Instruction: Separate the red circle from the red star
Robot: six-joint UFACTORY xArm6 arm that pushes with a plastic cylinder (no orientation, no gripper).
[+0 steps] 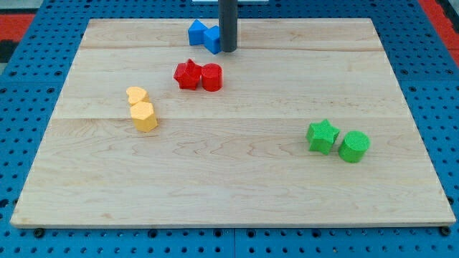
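Note:
The red star (pixel 186 74) and the red circle (pixel 211 77) sit side by side and touching in the upper middle of the wooden board, star on the view's left. My tip (pixel 228 50) rests on the board above and slightly right of the red circle, a short gap away. It stands right next to a blue block (pixel 213 39), at its right side.
Another blue block (pixel 196 31) touches the first near the view's top. A yellow heart (pixel 136 95) and a yellow hexagon-like block (pixel 145 116) sit together at the left. A green star (pixel 322 136) and a green circle (pixel 353 146) sit at the right.

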